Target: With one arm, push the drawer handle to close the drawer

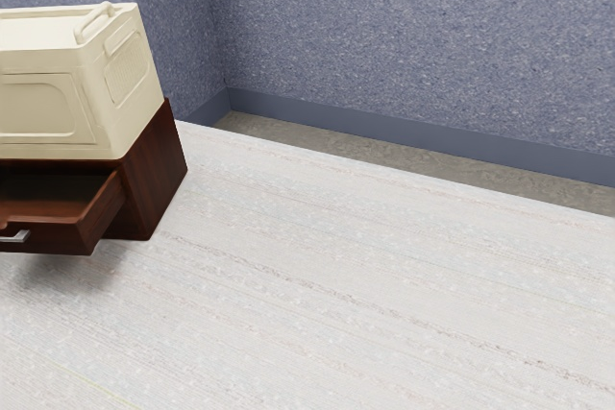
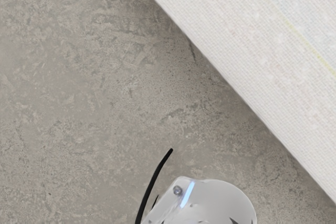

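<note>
At the exterior view's left edge a dark reddish-brown cabinet [image 1: 154, 180] stands on the table. Its drawer [image 1: 101, 213] is pulled out, with the inside partly visible from above. A silver bar handle [image 1: 14, 237] sits on the drawer front, cut by the picture's edge. The wrist view looks down past the table's edge to the floor, away from the cabinet.
A cream storage box [image 1: 110, 93] with a raised handle rests on the cabinet. The pale table [image 1: 365, 276] ends before a blue wall [image 1: 423, 36]. In the wrist view, a rounded whitish part [image 2: 220, 203] and a black cable [image 2: 152, 182] lie beside the table's edge [image 2: 247, 93].
</note>
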You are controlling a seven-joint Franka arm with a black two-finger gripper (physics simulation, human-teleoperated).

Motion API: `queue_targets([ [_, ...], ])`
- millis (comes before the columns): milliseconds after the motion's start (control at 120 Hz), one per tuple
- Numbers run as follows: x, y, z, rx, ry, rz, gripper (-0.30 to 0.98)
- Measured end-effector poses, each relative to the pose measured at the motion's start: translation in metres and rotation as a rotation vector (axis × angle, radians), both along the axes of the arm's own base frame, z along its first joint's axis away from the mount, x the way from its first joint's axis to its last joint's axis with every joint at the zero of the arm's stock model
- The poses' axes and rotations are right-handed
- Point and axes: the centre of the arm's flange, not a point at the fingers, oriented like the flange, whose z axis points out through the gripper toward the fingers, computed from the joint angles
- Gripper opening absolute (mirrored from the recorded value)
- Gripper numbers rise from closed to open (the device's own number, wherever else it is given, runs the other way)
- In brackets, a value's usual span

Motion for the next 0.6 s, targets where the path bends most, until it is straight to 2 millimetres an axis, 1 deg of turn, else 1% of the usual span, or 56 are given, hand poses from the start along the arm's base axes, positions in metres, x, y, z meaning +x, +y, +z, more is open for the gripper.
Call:
queue_targets([
  [58, -0.015, 0.024, -0.012, -0.037, -0.03, 0.027, 0.69],
  [125, -0.035, 0.051, -0.021, -0.066, -0.061, 0.078, 0.69],
  [233, -0.066, 0.079, -0.031, -0.079, -0.054, 0.198, 0.69],
  [267, -0.07, 0.085, -0.034, -0.082, -0.043, 0.215, 0.69],
  [392, -0.057, 0.096, -0.044, -0.088, -0.009, 0.163, 0.69],
  [425, -0.052, 0.101, -0.048, -0.088, 0.004, 0.146, 0.66],
  [475, -0.042, 0.108, -0.054, -0.085, 0.026, 0.119, 0.59],
  [600, -0.023, 0.13, -0.068, -0.067, 0.042, 0.071, 0.32],
])
